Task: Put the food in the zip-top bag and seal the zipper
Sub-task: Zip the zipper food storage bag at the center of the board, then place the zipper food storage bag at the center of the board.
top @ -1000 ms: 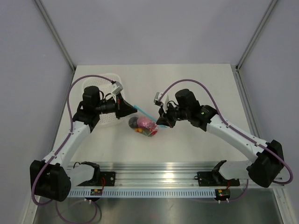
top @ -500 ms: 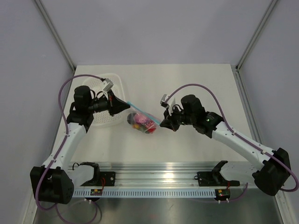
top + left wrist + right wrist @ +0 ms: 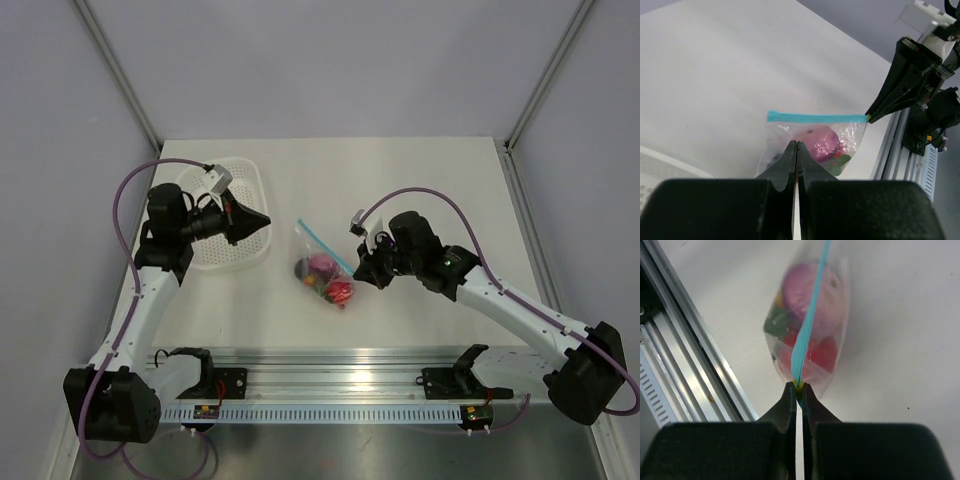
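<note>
The bag (image 3: 311,244) is seen held up off the surface (image 3: 430,180), between the two arms and near the rail side. The pink piece (image 3: 822,144), the red piece (image 3: 817,354) and the green piece (image 3: 774,324) are all held inside it. The zipper (image 3: 815,118) is shown as one thin straight line, so the mouth is judged to be closed along most of its length. Whether every part has been pressed home cannot be told.

The right tool (image 3: 799,386) is pressed together on the yellowish end of the zipper, so the bag is gripped by that one corner only. The left tool (image 3: 796,150) is pressed together with nothing between its fingers. It is held over the white basket (image 3: 215,256), well apart from the bag.

Several faults are possible from here:

- **Slipping corner:** so small a pinch could be lost if the corner were pulled or lifted, since the weight of the food hangs away from it. The bag would then be dropped or twisted.
- **Open seal:** if any stretch of the strip has been left unseated, it could be peeled open by a tug at the end, and the pieces could be spilled onto the surface.
- **Dragged bag:** if the right tool were drawn away before its fingers were spread, the bag could be dragged toward the rail.
- **Knocked basket:** a low sweep of the left tool could catch the basket rim and shift it.
</note>
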`<state>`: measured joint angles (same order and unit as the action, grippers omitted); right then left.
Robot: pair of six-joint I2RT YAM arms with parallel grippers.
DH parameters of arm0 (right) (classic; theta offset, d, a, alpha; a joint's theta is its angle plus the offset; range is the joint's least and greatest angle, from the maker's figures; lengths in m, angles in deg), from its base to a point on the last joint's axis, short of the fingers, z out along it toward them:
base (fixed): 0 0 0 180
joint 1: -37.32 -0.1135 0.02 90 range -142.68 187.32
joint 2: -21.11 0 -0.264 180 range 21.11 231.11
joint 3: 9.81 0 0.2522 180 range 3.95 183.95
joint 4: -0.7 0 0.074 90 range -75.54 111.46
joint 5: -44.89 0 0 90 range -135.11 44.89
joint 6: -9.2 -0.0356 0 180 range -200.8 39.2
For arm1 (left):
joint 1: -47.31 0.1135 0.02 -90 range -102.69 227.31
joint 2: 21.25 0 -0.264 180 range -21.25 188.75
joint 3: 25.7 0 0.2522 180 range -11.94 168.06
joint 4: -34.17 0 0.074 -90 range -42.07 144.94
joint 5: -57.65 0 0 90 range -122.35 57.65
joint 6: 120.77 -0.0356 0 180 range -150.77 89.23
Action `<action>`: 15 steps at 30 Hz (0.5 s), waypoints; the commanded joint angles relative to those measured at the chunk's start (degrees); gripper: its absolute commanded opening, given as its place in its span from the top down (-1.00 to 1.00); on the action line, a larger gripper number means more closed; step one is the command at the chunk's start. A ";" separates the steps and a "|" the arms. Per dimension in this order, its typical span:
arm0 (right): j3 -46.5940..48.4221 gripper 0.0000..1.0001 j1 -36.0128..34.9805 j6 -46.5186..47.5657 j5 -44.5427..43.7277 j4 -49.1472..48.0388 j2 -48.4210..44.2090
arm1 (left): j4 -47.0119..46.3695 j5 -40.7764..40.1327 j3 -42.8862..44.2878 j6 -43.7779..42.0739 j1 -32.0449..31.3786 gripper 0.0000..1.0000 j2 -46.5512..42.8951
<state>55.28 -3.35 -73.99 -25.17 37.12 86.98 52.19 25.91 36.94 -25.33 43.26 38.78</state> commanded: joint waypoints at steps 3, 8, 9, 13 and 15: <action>1.40 1.00 0.59 -0.83 -3.07 4.41 -3.11 | -3.63 -1.57 2.18 -1.13 0.98 1.00 -1.67; 6.06 1.00 0.59 -0.48 -0.52 7.22 -2.06 | -5.48 2.91 2.35 1.16 -0.76 1.00 -1.05; 6.50 1.00 0.59 -0.31 -0.52 7.40 -1.88 | -4.52 1.78 2.62 0.90 -2.26 1.00 -1.06; 7.38 1.00 0.59 0.05 -1.49 6.79 -0.39 | 3.47 -7.36 7.27 -2.89 -11.57 0.24 0.69; 7.64 1.00 0.59 0.05 -1.75 6.26 0.40 | 2.96 -8.33 7.72 -1.39 -13.87 0.09 1.84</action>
<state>60.33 -3.17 -74.19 -26.46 44.33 86.49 54.68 22.19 40.94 -26.71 32.05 39.20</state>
